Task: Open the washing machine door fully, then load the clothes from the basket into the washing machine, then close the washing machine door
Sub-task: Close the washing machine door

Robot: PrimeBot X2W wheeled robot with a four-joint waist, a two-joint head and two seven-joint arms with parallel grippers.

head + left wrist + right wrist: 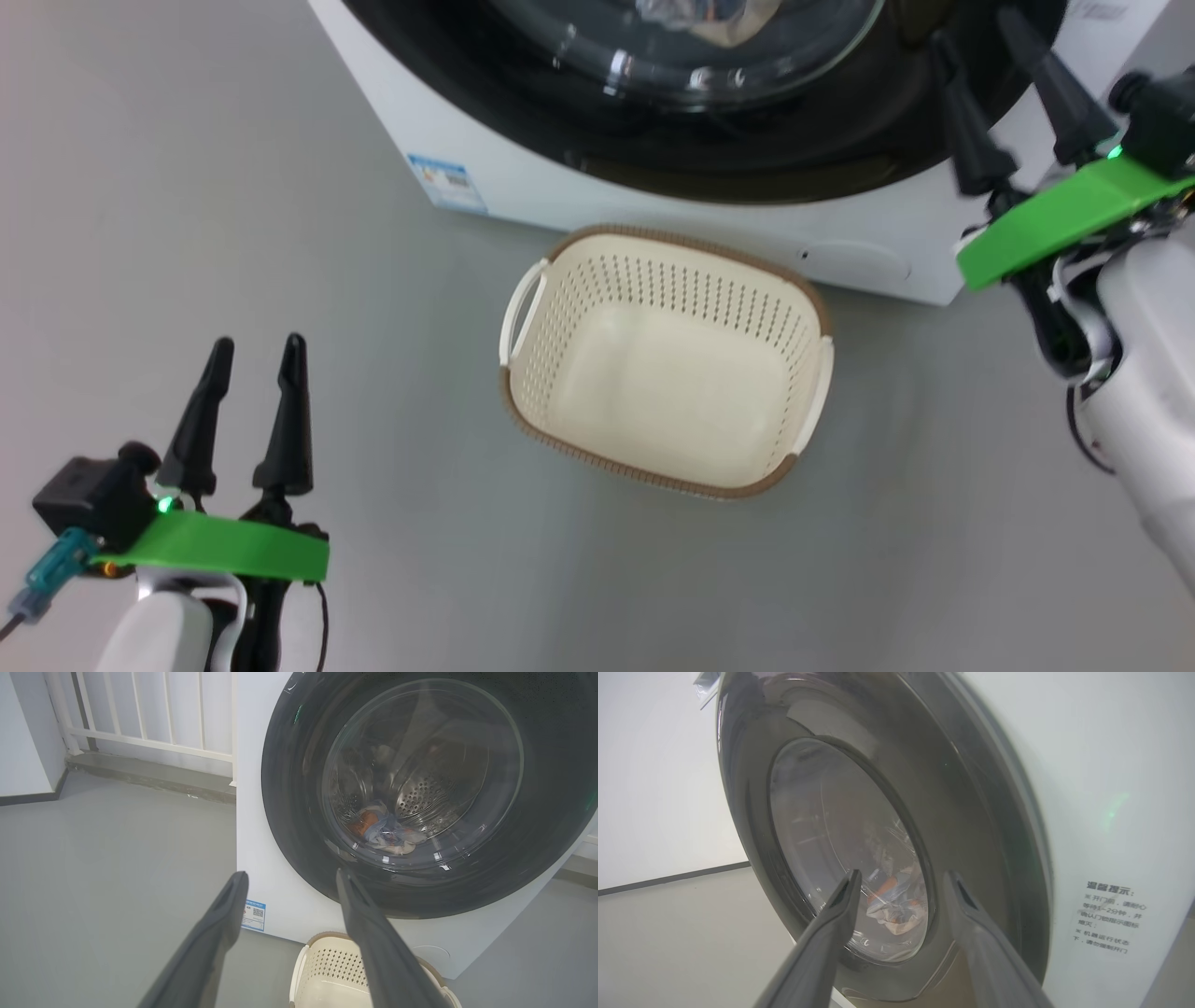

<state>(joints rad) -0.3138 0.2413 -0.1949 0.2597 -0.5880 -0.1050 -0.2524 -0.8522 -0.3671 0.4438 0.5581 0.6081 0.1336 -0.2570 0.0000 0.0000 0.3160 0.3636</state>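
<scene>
The washing machine (523, 159) stands at the top of the head view with its door (840, 140) shut against its front. Through the glass the clothes (383, 828) lie at the bottom of the drum as a crumpled blue, orange and cream heap, which the right wrist view also catches as clothes (896, 900). On the floor in front, the cream basket (653, 289) holds nothing. My left gripper (259, 341) is open and empty at the lower left, far from the door. My right gripper (976, 28) is open, its fingers close to the door's right rim, gripping nothing.
A blue label (448, 182) marks the machine's lower left corner, and a text sticker (1108, 917) sits on its white front beside the door. A white railing (154, 718) on a low kerb runs behind the machine's left side. Grey floor surrounds the basket.
</scene>
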